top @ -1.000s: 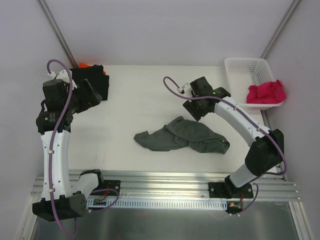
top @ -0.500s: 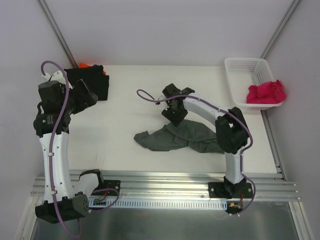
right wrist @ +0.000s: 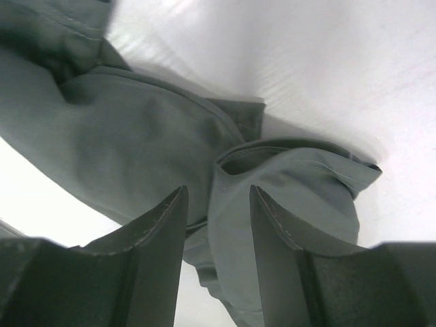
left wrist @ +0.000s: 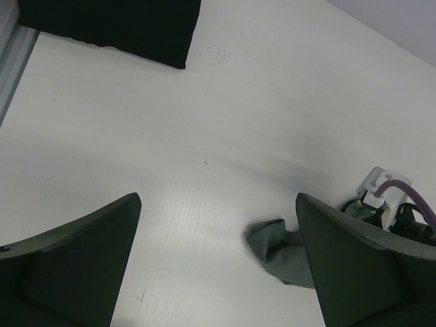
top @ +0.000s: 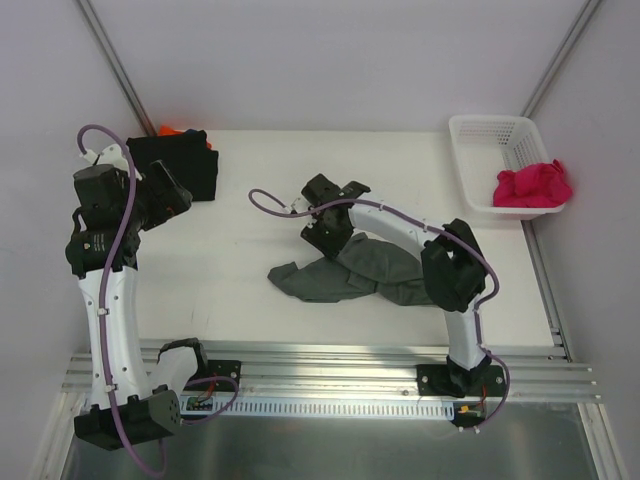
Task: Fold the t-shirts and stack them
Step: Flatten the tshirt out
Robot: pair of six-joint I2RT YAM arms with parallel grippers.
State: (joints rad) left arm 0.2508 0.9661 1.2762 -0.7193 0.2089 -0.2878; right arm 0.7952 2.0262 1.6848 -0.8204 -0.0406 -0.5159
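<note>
Hovering with jaws apart over the crumpled grey shirt [top: 340,277] lying mid-surface [top: 250,225], the right pincer [right wrist: 218,196] should probably pinch one hem layer only; the left pincer [left wrist: 216,201] hangs open, well apart.

A lab test cell: white table [top: 230,300], bare walls [top: 330,60], aluminium mounting rail [top: 330,362].

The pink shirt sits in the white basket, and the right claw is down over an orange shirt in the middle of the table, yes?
Not quite. The right claw is down over a dark grey shirt, not an orange one; the right wrist view shows it. The pink shirt does sit in the white basket.
</note>
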